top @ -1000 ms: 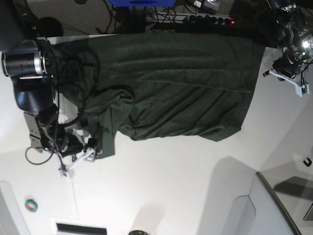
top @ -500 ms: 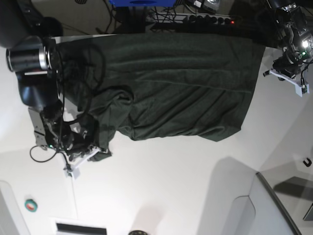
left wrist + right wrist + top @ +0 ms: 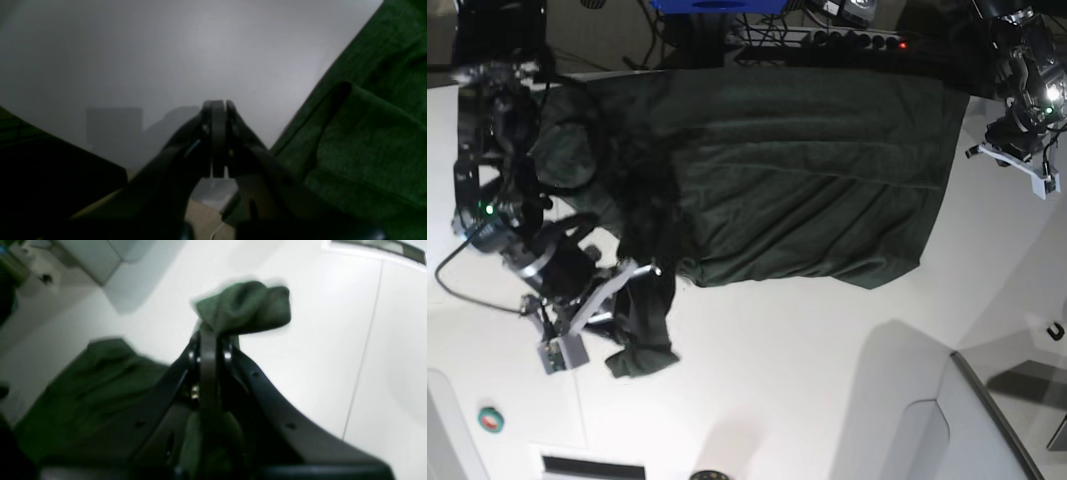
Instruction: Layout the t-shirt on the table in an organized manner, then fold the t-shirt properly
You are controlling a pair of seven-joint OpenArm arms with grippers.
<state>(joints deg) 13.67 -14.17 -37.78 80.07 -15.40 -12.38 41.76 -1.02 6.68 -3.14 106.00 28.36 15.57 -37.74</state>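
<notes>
bare table [image 3: 777, 380] below t-shirt [image 3: 807, 180]

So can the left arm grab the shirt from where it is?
Probably yes. The left gripper sits shut and empty over bare table, right beside the t-shirt edge, with nothing between them. It would have to open first.

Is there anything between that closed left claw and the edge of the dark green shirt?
Just bare white table. In the left wrist view the left gripper sits shut beside the dark green cotton t-shirt, with nothing between them.
</notes>
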